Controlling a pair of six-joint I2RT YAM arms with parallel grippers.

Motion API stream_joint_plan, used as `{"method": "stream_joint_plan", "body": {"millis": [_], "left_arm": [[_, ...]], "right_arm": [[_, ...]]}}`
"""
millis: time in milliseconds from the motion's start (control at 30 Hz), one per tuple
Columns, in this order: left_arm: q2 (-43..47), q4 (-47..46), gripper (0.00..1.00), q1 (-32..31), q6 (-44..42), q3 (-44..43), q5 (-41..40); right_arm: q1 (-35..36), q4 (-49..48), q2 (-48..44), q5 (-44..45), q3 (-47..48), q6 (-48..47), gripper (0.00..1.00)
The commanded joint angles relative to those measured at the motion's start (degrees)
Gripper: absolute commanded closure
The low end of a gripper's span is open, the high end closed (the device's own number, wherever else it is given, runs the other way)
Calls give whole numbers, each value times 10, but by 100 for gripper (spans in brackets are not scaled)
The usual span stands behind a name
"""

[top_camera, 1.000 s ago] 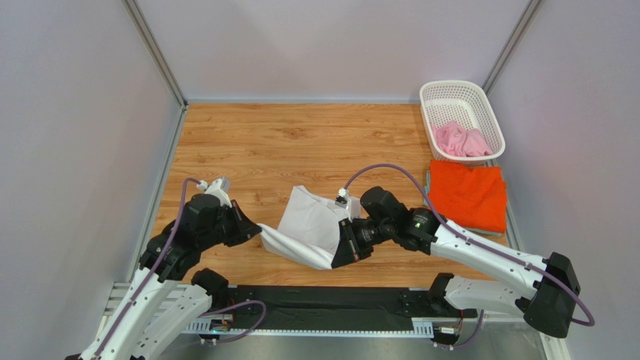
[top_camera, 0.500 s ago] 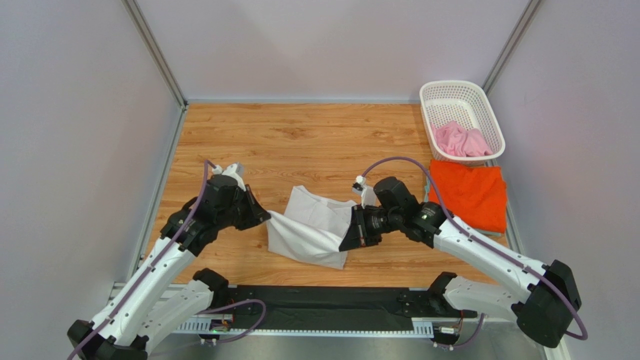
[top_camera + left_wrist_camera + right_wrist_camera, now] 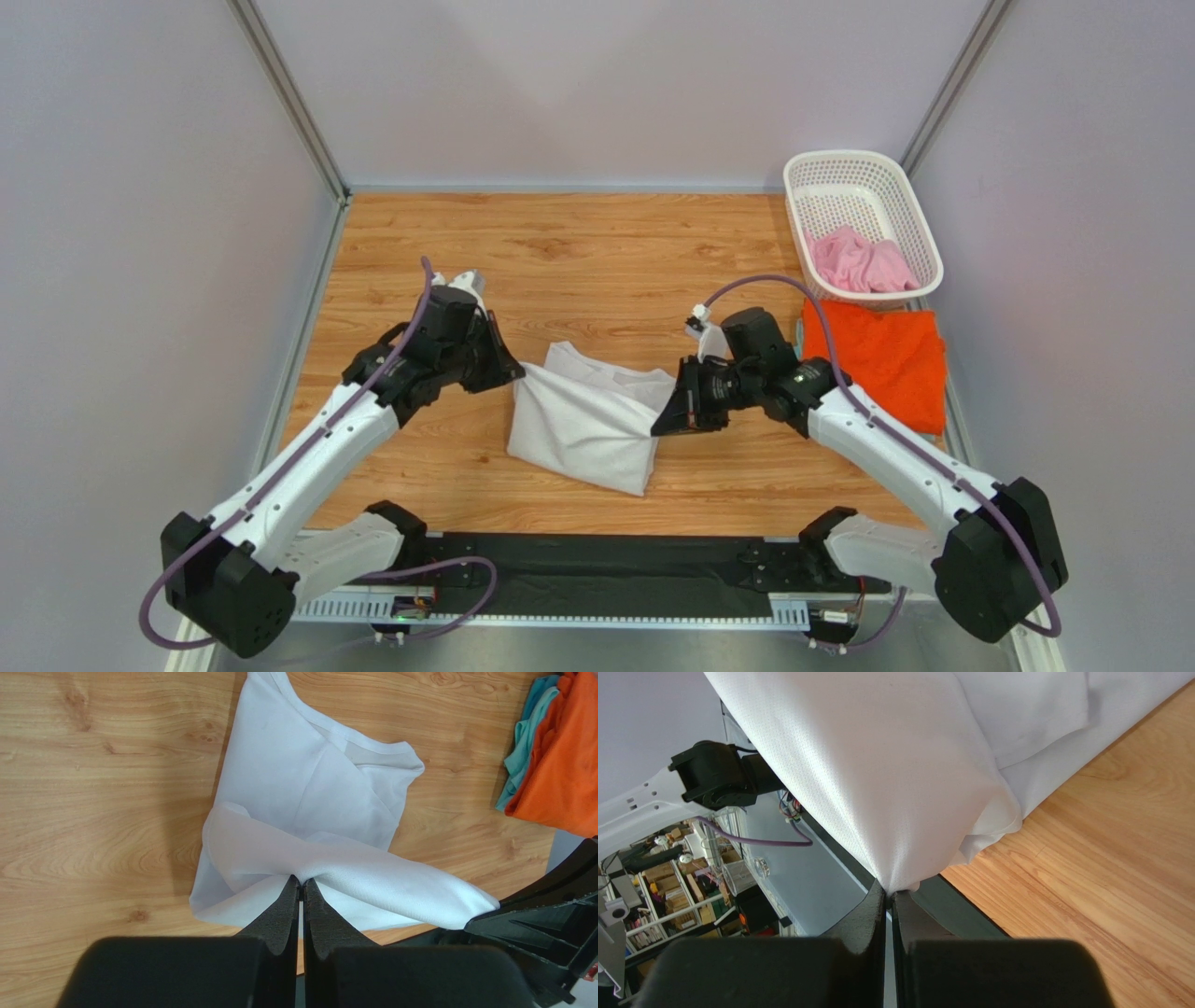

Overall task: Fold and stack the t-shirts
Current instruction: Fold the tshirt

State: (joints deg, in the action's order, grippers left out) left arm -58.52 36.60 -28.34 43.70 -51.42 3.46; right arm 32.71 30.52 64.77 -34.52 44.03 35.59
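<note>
Left hand (image 3: 302,882) and right hand (image 3: 889,890) are each clamped on an edge of the white shirt (image 3: 589,420), which partly rests mid-bench (image 3: 589,266), with the folded orange shirt (image 3: 884,364) to its right and the pink shirt (image 3: 863,262) bunched in the basket (image 3: 842,175) beyond.

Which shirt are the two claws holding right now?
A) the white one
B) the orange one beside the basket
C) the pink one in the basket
A: the left claw and the right claw are each pinched shut on an edge of the white shirt.
</note>
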Motion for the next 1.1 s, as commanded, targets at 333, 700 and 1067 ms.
{"method": "stream_joint_plan", "body": {"millis": [333, 700, 1067], "left_arm": [[-175, -60, 100, 2, -40, -103, -34], [-316, -83, 100, 18, -52, -161, -17], [-411, -98, 48, 31, -71, -228, 29]], "right_arm": [[-82, -56, 116, -12, 43, -44, 100], [-115, -72, 206, 23, 78, -49, 97], [-134, -82, 280, 92, 151, -56, 47]]}}
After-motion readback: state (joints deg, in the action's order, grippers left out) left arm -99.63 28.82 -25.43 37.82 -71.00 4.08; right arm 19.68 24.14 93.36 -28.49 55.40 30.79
